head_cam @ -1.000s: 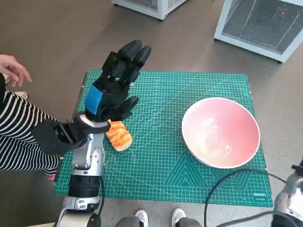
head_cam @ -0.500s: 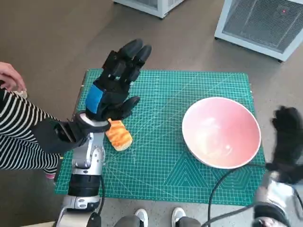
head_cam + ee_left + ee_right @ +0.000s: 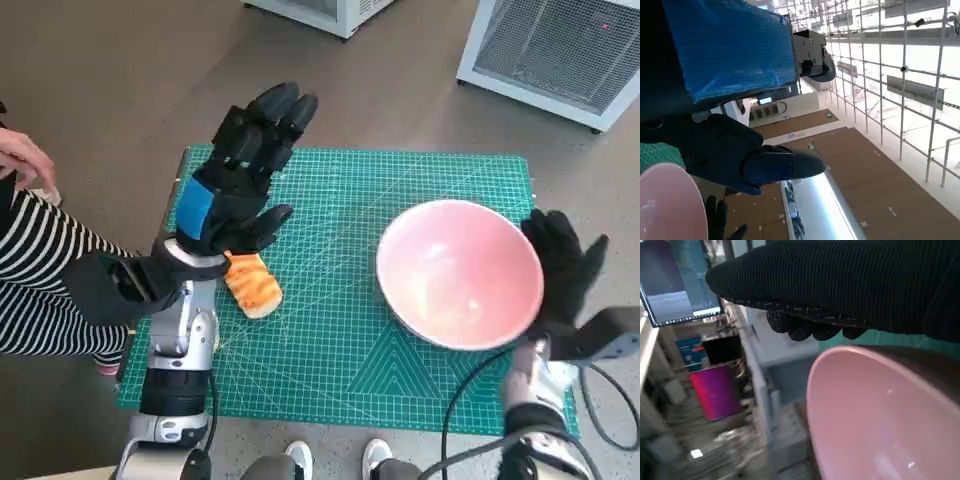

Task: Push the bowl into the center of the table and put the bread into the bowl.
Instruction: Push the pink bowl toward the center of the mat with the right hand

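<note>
Touching round glossy pink bowl (image 3: 460,272), knitted right hand (image 3: 562,264)

Right hand (image 3: 840,285): gloved, dark band across the top | fingers (image 3: 805,327): curled tips just above the bowl rim | bowl (image 3: 875,420): pink, glossy interior, rim close under the glove | green mat (image 3: 880,339): strip behind the rim | background: blurred

You've got a small table (image 3: 178,170) covered by a green cutting mat (image 3: 340,330). On the mat: pink bowl (image 3: 458,285) toward its right side, bread (image 3: 252,284) toward its left, well apart.
</note>
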Robot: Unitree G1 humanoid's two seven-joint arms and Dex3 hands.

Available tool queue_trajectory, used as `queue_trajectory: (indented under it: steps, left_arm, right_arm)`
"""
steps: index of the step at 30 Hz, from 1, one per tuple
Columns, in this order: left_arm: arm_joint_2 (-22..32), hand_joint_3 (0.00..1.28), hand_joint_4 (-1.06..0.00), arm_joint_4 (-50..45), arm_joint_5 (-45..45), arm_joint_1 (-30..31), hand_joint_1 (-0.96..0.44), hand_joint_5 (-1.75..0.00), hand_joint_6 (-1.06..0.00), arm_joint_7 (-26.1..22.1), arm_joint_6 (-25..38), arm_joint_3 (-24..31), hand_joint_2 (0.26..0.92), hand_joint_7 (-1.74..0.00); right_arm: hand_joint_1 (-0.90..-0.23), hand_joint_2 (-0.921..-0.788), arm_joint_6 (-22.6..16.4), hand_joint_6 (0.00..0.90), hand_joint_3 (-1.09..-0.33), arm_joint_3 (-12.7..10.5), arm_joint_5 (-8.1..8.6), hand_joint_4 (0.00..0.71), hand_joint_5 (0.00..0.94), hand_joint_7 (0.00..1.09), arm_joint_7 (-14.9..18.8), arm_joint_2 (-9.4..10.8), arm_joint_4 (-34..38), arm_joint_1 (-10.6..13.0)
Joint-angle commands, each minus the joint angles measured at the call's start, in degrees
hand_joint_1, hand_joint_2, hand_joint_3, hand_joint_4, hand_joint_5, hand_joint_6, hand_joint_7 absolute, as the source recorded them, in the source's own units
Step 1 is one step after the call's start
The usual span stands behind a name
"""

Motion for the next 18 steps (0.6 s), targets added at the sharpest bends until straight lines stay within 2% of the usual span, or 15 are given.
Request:
queue_trajectory:
  steps: [1,5,12,18]
  left_arm:
    - [0.8,0.33,0.00,-1.4,-0.8,1.2,-0.62,-0.21,0.00,0.1,0.4,0.4,0.920,-0.54]
    - [1.1,0.33,0.00,-1.8,-0.6,1.6,-0.63,-0.21,0.00,0.5,0.3,0.5,0.921,-0.53]
    - [1.2,0.32,0.00,-2.1,0.1,2.3,-0.63,-0.21,0.00,1.4,-0.4,0.6,0.921,-0.53]
    - [1.2,0.31,-0.01,-2.6,0.6,3.1,-0.63,-0.21,0.00,2.3,-0.9,0.6,0.921,-0.54]
  right_arm:
    - [-0.609,-0.921,2.1,0.054,-0.835,-1.0,1.82,0.049,0.000,0.36,1.5,1.8,1.3,-1.7]
    - [-0.603,-0.921,2.5,0.054,-0.835,-0.4,1.18,0.047,0.000,0.36,1.6,2.6,1.6,-3.4]
    - [-0.571,-0.921,3.0,0.054,-0.863,1.6,-1.32,0.052,0.003,0.36,0.2,3.4,2.0,-5.7]
    - [-0.563,-0.921,4.0,0.051,-0.865,2.8,-1.77,0.056,0.004,0.36,0.3,4.0,2.5,-7.5]
